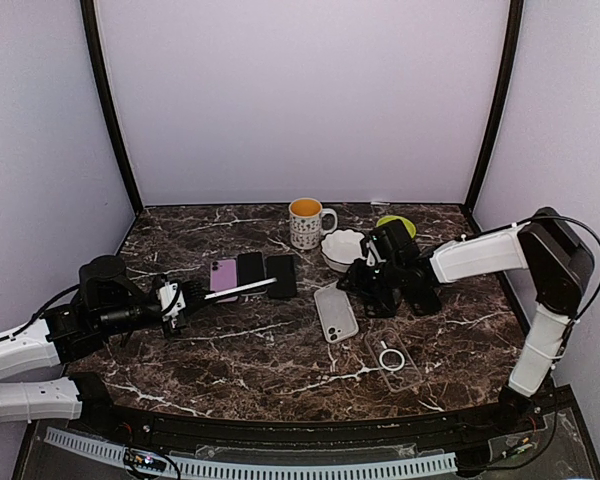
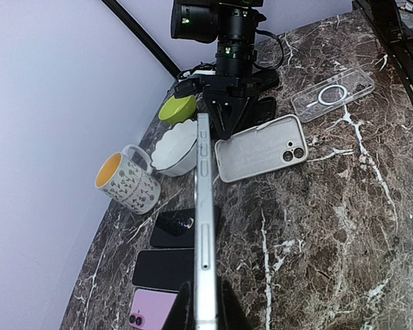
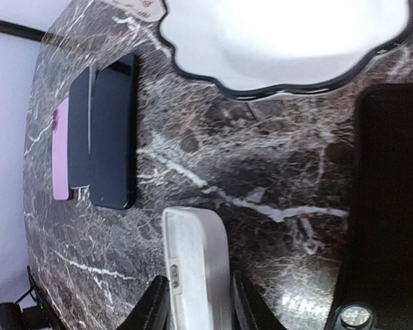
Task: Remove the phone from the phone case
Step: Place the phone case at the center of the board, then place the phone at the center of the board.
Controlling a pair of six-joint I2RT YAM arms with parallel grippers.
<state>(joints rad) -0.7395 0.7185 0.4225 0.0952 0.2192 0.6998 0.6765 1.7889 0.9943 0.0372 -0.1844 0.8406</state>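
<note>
The left gripper (image 1: pixel 183 297) clenches the phone (image 2: pixel 204 227) edge-up above the table (image 1: pixel 280 350); the right gripper (image 3: pixel 199 306) straddles the case (image 1: pixel 335 312), grip unclear

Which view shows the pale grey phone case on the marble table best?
Left wrist: the whole pale grey phone case lies flat, camera cutout plain. Top external shows it whole but small; right wrist shows only one end, between the right fingers.

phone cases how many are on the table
4: a grey case mid-table, one end at the right claw, a clear case nearer the arm bases, and two black cases by the right claw. One black case seems partly hidden.
</note>
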